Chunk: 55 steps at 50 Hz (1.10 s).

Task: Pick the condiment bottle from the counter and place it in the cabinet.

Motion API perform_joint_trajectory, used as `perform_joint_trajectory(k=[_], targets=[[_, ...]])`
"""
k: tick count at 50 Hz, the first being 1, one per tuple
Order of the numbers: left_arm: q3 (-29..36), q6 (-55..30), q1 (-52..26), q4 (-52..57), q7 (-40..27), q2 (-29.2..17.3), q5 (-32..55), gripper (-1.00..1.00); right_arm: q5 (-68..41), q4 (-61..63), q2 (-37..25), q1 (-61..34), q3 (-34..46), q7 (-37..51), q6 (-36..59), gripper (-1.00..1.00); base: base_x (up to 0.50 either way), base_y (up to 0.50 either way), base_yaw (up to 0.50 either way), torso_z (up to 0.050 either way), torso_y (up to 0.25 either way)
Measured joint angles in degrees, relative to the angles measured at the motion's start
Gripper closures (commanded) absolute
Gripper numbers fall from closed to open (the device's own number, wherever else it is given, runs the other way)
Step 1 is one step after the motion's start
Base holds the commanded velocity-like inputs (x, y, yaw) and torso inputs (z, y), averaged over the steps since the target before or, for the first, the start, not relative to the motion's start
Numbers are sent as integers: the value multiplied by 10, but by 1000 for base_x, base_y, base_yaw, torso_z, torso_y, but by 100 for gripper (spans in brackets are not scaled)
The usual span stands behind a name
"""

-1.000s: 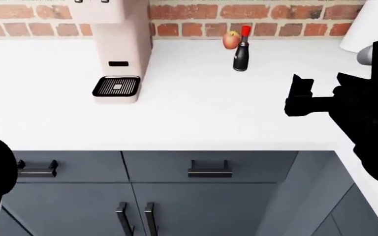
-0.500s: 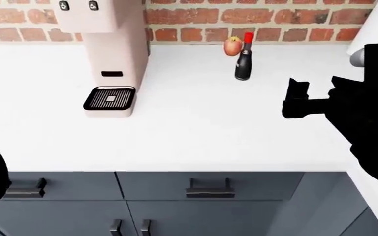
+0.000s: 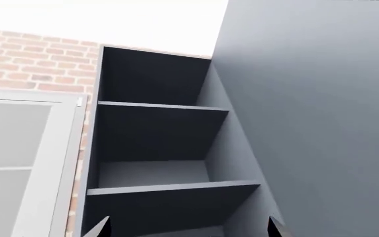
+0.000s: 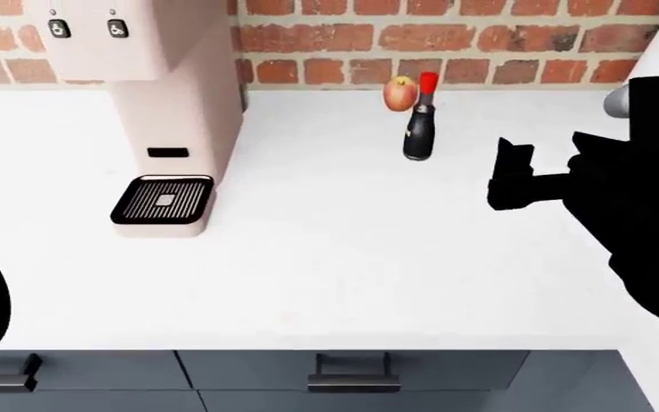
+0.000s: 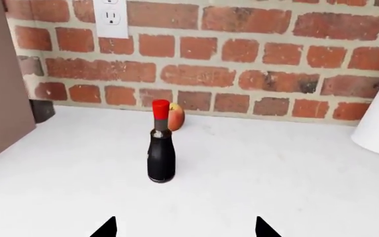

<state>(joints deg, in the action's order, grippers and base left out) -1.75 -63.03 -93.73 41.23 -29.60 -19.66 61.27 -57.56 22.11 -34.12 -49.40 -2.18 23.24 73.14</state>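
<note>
One bottle: condiment bottle (image 4: pixel 419 120) upright on the tabletop (image 4: pixel 341 249), near the brick wall (image 5: pixel 242 64) — black body, red cap, no label text readable
Apple: apple (image 4: pixel 398 93) just behind the bottle, by the wall
Right hand: right hand (image 5: pixel 185 228) fingers spread, holding nothing — facing the bottle, well apart
Left hand: left hand (image 3: pixel 188 229) fingertips apart, holding nothing, facing open cabinet (image 3: pixel 156 148) shelves
Coffee machine: coffee machine (image 4: pixel 158 112) at tabletop's left; two button icons, unreadable

The head view looks steeply down on the counter (image 4: pixel 341 257). The right wrist view faces the brick wall (image 5: pixel 255 74) low and level, sharing the condiment bottle (image 5: pixel 161 148). The left wrist view looks up into cabinet shelves (image 3: pixel 163 106).
</note>
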Motion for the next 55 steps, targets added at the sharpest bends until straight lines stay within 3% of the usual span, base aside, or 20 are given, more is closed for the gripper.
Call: perform_joint_trajectory(k=[55], targets=[[10, 6, -9, -1, -16, -15, 29, -100, -32, 14, -8, 9, -2, 23, 4, -100, 252, 0, 0, 15, 15]])
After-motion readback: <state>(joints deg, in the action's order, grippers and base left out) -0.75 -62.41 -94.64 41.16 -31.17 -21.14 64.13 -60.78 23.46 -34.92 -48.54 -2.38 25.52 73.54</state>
